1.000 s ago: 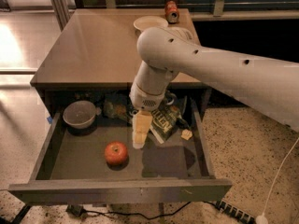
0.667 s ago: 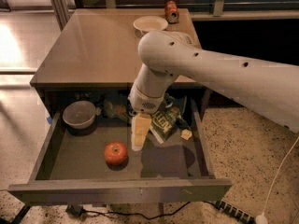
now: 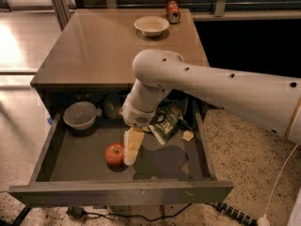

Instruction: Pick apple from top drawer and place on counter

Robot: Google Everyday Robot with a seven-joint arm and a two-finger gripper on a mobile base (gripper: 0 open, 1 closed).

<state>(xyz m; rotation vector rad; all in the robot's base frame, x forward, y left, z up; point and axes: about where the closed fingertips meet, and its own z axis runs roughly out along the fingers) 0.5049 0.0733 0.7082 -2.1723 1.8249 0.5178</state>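
The top drawer [image 3: 117, 192] is pulled open below the counter [image 3: 103, 46]. A small red apple [image 3: 114, 154] with orange patches lies on the drawer floor near the front, left of centre. My gripper [image 3: 130, 150] hangs down into the drawer from the white arm [image 3: 197, 86]. Its pale fingers [image 3: 133, 145] are right beside the apple on its right side, touching or nearly touching it. Only one side of the fingers shows, so their spread is unclear.
In the drawer a grey bowl [image 3: 80, 115] sits at the back left, a dark snack bag [image 3: 165, 121] at the back right and a small tan piece [image 3: 187, 135] near the right wall. On the counter stand a white bowl [image 3: 151, 25] and a red soda can [image 3: 172, 11].
The gripper has moved down and toward the front of the drawer, closing in on the apple's right side. The apple has stayed put.
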